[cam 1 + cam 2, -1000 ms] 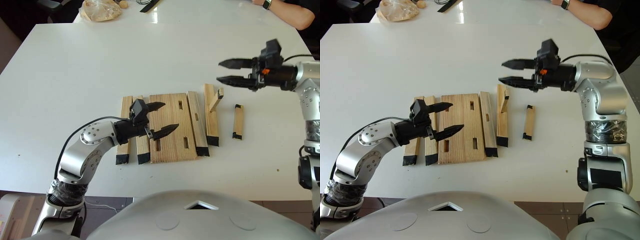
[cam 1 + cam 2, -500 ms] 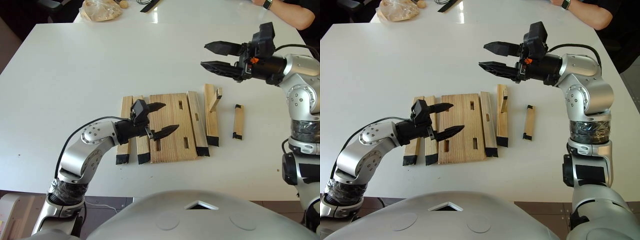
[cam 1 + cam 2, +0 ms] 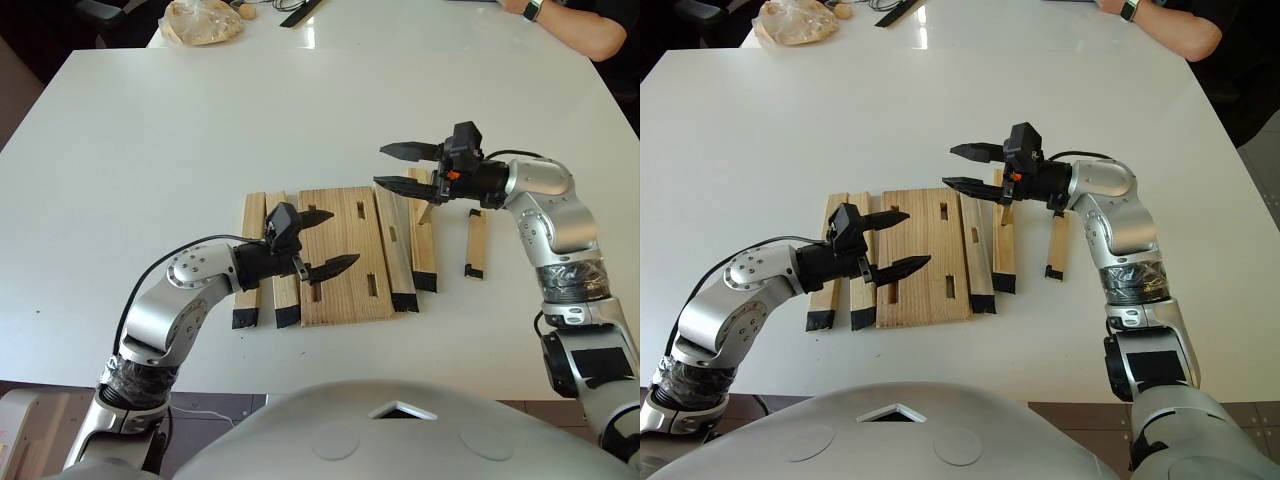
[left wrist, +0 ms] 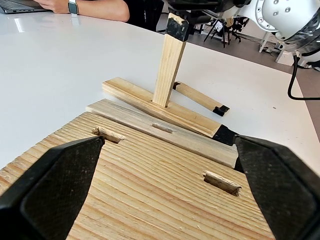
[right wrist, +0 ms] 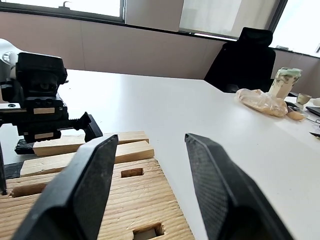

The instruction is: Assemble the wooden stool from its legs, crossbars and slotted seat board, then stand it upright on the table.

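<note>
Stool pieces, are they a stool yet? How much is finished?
Barely started. Done: one crossbar appears to stand plugged into a leg. In hand: nothing; the left gripper hovers open over the seat board, and the right gripper open over the legs right of the board. Left: the other legs and a loose crossbar lie flat, unjoined, so there's no upright stool.

Seat board between legs, on table
</note>
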Available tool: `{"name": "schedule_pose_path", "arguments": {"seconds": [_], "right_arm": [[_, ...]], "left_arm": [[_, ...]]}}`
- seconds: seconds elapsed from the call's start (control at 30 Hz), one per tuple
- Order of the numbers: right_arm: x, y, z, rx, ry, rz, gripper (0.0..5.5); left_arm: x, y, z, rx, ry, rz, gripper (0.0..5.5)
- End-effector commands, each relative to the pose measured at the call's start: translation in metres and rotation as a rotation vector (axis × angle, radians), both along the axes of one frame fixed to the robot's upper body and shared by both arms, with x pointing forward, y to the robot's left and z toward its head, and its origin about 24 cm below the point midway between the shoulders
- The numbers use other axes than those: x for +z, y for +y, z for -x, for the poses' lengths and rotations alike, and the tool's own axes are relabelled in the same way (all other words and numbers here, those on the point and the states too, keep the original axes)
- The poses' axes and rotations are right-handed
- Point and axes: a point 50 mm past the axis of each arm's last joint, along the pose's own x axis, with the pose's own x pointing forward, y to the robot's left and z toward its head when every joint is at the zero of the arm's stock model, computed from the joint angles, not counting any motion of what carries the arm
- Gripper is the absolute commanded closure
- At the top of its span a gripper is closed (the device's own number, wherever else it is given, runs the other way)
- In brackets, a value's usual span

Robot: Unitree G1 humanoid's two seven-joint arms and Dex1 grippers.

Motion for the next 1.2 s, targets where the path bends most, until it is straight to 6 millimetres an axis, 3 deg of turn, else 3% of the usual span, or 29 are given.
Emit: {"name": "schedule_pose_path", "arguments": {"seconds": [0.03,0.2,0.3,0.43,0.57,0.73,1.0,1.2], "right_arm": [[-0.005,-0.008,0.006,-0.069,0.104,-0.069,3.03],[0.055,-0.010,0.016,-0.069,0.041,-0.277,3.03],[0.063,-0.011,0.036,-0.041,0.022,-0.219,3.03],[0.029,-0.040,0.069,0.006,0.083,0.115,3.03],[0.000,-0.062,0.080,-0.004,0.170,0.251,3.03],[-0.037,-0.071,0.066,-0.069,0.144,0.341,3.03],[-0.061,-0.061,0.057,0.006,0.105,0.412,3.03],[-0.065,-0.068,0.049,0.023,0.068,0.486,3.03]], "left_arm": [[0.001,0.001,0.001,-0.009,0.001,-0.022,0.71],[0.000,0.001,0.005,0.012,0.005,-0.008,0.71],[-0.003,0.000,0.007,0.029,0.009,-0.004,0.71],[-0.006,0.004,0.013,0.059,0.022,-0.003,0.71],[-0.008,0.005,0.015,0.083,0.029,-0.006,0.71],[-0.011,-0.002,0.013,0.078,0.033,0.010,0.71],[-0.015,-0.001,0.006,0.053,0.031,-0.022,0.71],[-0.018,-0.004,0.009,0.048,0.040,-0.019,0.71]]}}
